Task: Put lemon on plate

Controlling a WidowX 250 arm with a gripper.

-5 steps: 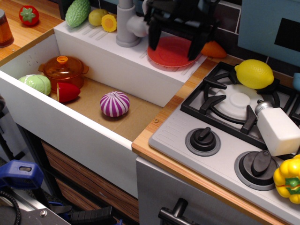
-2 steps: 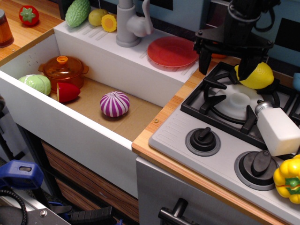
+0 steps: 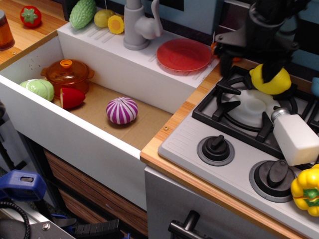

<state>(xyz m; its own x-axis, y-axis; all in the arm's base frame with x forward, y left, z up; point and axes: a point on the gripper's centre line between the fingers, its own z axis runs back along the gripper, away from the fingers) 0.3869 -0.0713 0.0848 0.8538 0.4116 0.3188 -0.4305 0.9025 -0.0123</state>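
Tool (image 3: 247,69) spread wide beside lemon (image 3: 271,82)

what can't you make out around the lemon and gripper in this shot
- Gripper: blurred, so whether it touches the lemon can't be told.
- Lemon: its top is hidden behind the gripper.
- Orange object behind the plate: mostly hidden by the gripper, identity unclear.
- Bell pepper: cut off by the right edge.

Arm: all black, matte, bulky angular housing. Gripper (image 3: 247,69): two thick black fingers (image 3: 226,65) on a crossbar.
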